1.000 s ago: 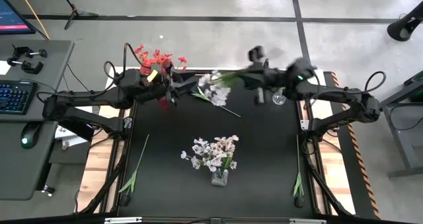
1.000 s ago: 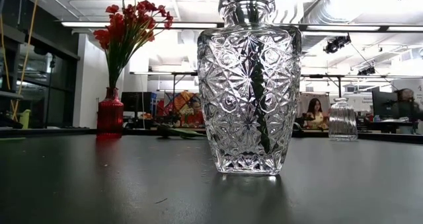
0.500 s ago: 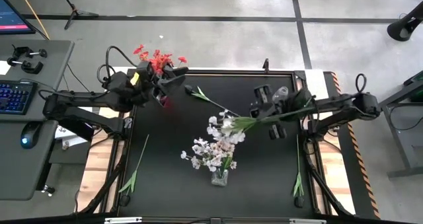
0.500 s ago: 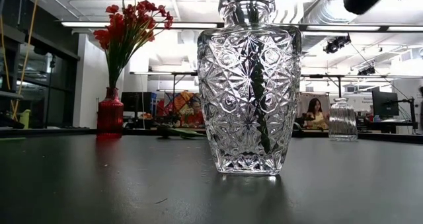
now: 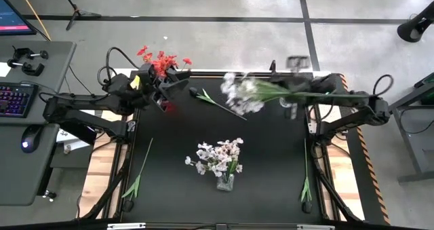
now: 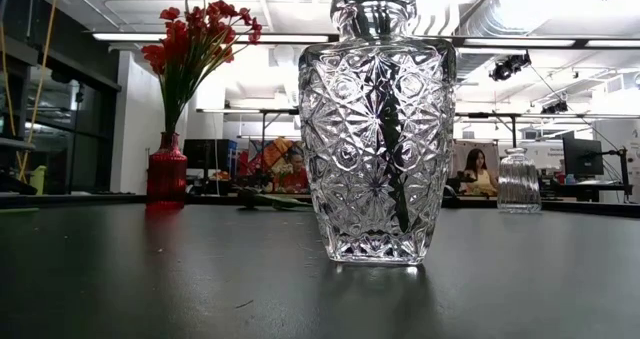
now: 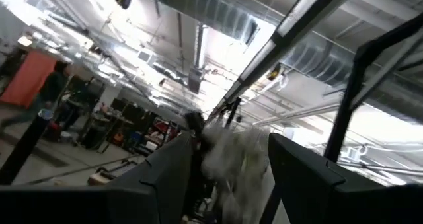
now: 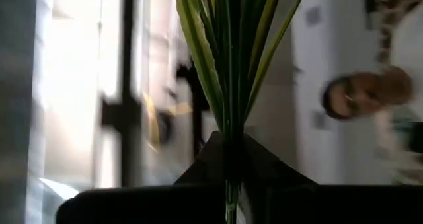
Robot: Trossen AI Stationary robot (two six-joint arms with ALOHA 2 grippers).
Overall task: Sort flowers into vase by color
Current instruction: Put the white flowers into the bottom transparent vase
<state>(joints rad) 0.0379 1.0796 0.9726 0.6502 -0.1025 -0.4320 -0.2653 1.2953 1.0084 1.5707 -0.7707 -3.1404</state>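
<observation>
My right gripper (image 5: pixel 306 94) is over the table's far right, shut on a spray of white flowers (image 5: pixel 241 94) whose blossoms reach toward the middle of the far edge. My left gripper (image 5: pixel 175 85) hangs open and empty beside the red vase (image 6: pixel 167 169), which holds red flowers (image 5: pixel 161 59). A large cut-glass vase (image 6: pixel 375 129) near the front edge holds white flowers (image 5: pixel 218 157) by their stems. A dark-headed flower (image 5: pixel 217 102) lies flat on the table at the far middle. My right gripper pinches the white spray's green stem (image 8: pixel 228 128) between its two fingers, just below where the long leaves fan out. The fingers lie along the stem. The spray sticks out beyond the fingertips toward the table's left, lifted clear of the table.
A small ribbed clear vase (image 6: pixel 518 179) stands at the far right, just under my right gripper. Loose green stems lie just inside the left rail (image 5: pixel 139 172) and the right rail (image 5: pixel 306 182). Between the large vase and the dark flower the black tabletop (image 5: pixel 271 148) is bare.
My right gripper swung the white spray from the far edge toward the table's middle, then back to the far edge, turning and tipping up as it went. The spray stayed clear of the table. My left gripper drew back a little toward the left and tipped up.
</observation>
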